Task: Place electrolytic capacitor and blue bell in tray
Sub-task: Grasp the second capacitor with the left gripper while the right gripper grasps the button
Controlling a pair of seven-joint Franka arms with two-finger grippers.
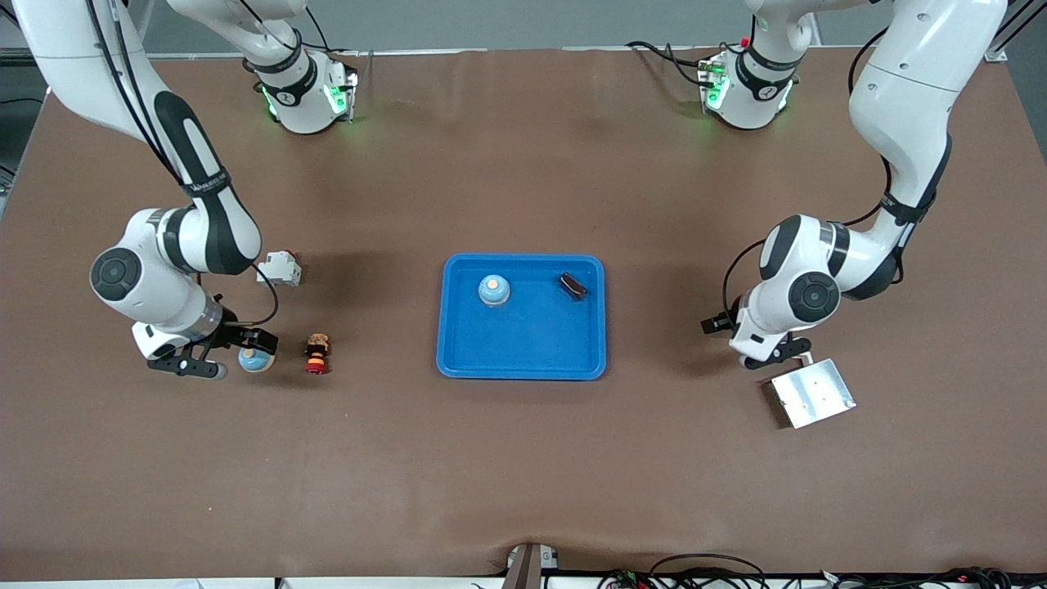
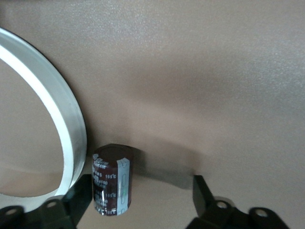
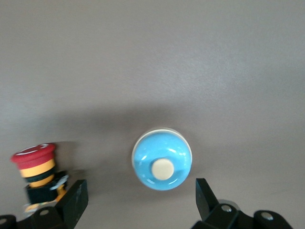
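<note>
- Two blue bells show on the brown matte tabletop [image 1: 523,458]. One blue bell [image 1: 256,360] sits at the right arm's end of the tabletop. It is a glossy round dome on a pale base with a cream button on top.
- The right pincer [image 1: 240,356] is low over this bell. In the right wrist view its dark fingers [image 3: 76,199] are spread wide on either side of the dome [image 3: 162,162], with clear gaps, touching nothing.
- A red mushroom push-button [image 1: 316,353] with yellow and black bands stands just beside the bell, toward the tray. A white boxy plastic part [image 1: 279,269] lies farther from the front camera.
- The tray [image 1: 523,366], a smooth bright-blue rectangle with rounded corners and a raised rim, lies mid-table with bare tabletop all round.
- The second bell [image 1: 494,290] and a small dark object [image 1: 572,285] lie inside the tray, along its edge farther from the camera.
- The left pincer [image 1: 777,353] is low at the left arm's end, spread wide.
- In the left wrist view, the electrolytic capacitor [image 2: 113,181] lies on its side between the fingers [image 2: 204,193], close to one of them. It is a dark maroon cylinder with a pale stripe.
- A flat silver metal plate [image 1: 811,394] lies just beside this pincer, nearer the camera.
</note>
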